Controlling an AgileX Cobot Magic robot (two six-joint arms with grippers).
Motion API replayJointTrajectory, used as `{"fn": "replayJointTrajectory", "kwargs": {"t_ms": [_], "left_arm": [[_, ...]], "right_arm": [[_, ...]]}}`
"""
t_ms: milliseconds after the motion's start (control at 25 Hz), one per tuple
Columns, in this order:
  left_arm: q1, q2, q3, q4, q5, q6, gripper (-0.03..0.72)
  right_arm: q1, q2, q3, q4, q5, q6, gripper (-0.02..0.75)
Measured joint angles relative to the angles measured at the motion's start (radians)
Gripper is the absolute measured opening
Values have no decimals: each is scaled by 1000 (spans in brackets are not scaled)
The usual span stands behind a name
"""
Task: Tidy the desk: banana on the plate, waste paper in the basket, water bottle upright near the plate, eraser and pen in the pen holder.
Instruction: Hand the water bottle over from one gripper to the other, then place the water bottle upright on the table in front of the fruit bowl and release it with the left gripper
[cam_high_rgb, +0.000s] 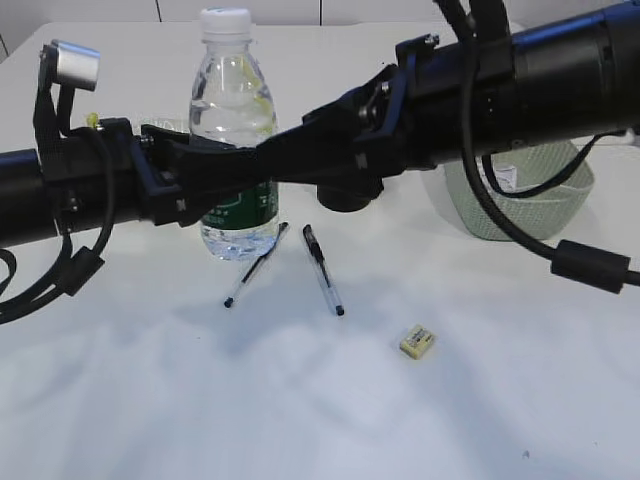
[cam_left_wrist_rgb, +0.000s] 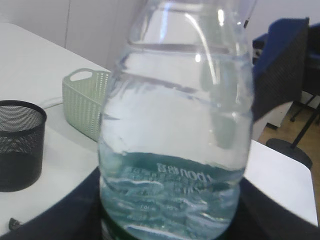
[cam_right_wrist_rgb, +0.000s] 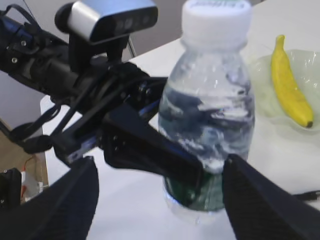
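The water bottle (cam_high_rgb: 233, 100) is held upright above the white table, white cap on top. My left gripper (cam_high_rgb: 232, 196) is shut on its green-labelled lower part; the bottle fills the left wrist view (cam_left_wrist_rgb: 175, 125). My right gripper (cam_high_rgb: 250, 160) reaches in from the right, open, its fingers wide apart around the bottle (cam_right_wrist_rgb: 212, 105) and the left gripper's finger (cam_right_wrist_rgb: 150, 150). The banana (cam_right_wrist_rgb: 289, 90) lies on the clear plate (cam_right_wrist_rgb: 260, 70) just behind the bottle. Two pens (cam_high_rgb: 256, 265) (cam_high_rgb: 322, 268) and a yellow eraser (cam_high_rgb: 417, 342) lie on the table in front.
The black mesh pen holder (cam_left_wrist_rgb: 17, 145) stands behind my right arm, partly hidden in the exterior view (cam_high_rgb: 345, 197). The pale green basket (cam_high_rgb: 525, 205) stands at the back right with something white inside; it also shows in the left wrist view (cam_left_wrist_rgb: 87, 102).
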Motion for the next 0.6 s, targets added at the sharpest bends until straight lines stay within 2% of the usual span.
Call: {"fn": "replayJointTrajectory", "kwargs": {"t_ms": [280, 400, 600], "left_arm": [[72, 0, 0, 41, -14, 0, 398], [111, 0, 0, 71, -15, 0, 398], [157, 0, 0, 111, -23, -1, 398]], "right_arm": [[0, 0, -2, -299, -48, 291, 570], [0, 0, -25, -475, -64, 474, 570], [0, 0, -98, -844, -64, 843, 570]]}}
